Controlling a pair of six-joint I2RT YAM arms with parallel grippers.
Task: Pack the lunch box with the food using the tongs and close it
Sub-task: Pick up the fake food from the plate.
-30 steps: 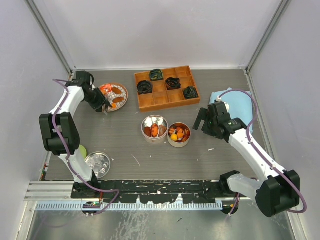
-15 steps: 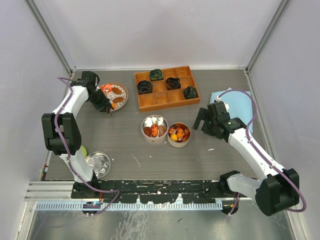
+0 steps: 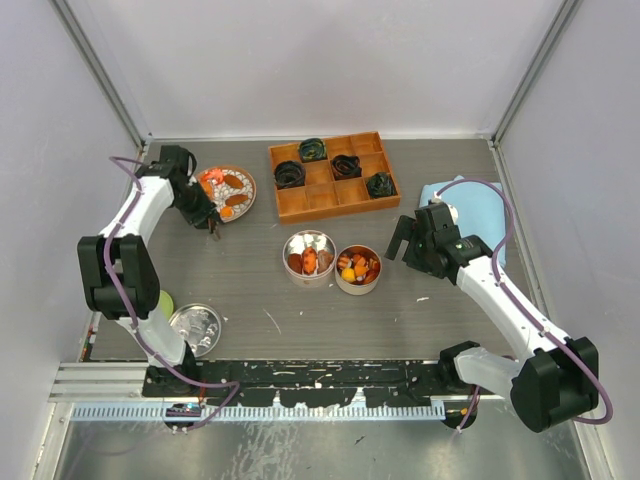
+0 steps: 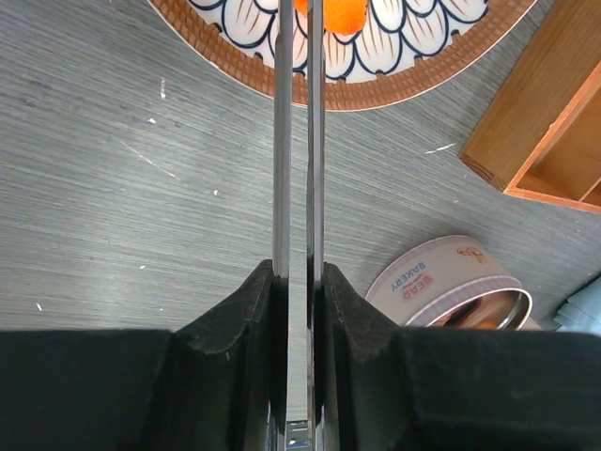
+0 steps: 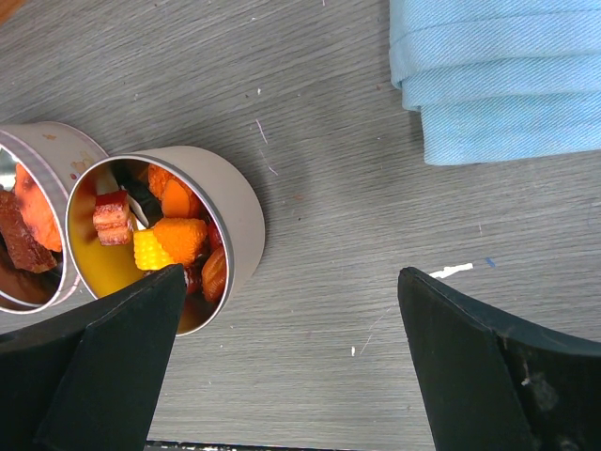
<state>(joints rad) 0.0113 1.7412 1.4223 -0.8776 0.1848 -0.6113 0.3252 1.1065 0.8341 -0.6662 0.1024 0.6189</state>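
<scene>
My left gripper (image 4: 299,272) is shut on the silver tongs (image 4: 282,150). Their two arms run almost together up over the patterned plate (image 4: 413,80) to an orange piece of food (image 4: 343,14); the tips are cut off at the frame's top edge. From above, this gripper (image 3: 208,216) is at the plate's (image 3: 247,192) near-left rim. The lunch box's two round tins (image 3: 308,257) (image 3: 357,269) hold food in the table's middle. My right gripper (image 5: 291,277) is open and holds nothing, just right of the fuller tin (image 5: 230,211), which holds orange, red and yellow chunks (image 5: 174,240).
A wooden divided tray (image 3: 333,175) with dark coiled lumps is at the back. A folded blue cloth (image 5: 498,75) lies right of my right gripper. A round silver lid (image 3: 197,325) and a green object (image 3: 165,300) sit near the left arm's base.
My left gripper has squeezed the tongs narrower, and that arm has shifted slightly beside the plate. The right arm has not moved.
</scene>
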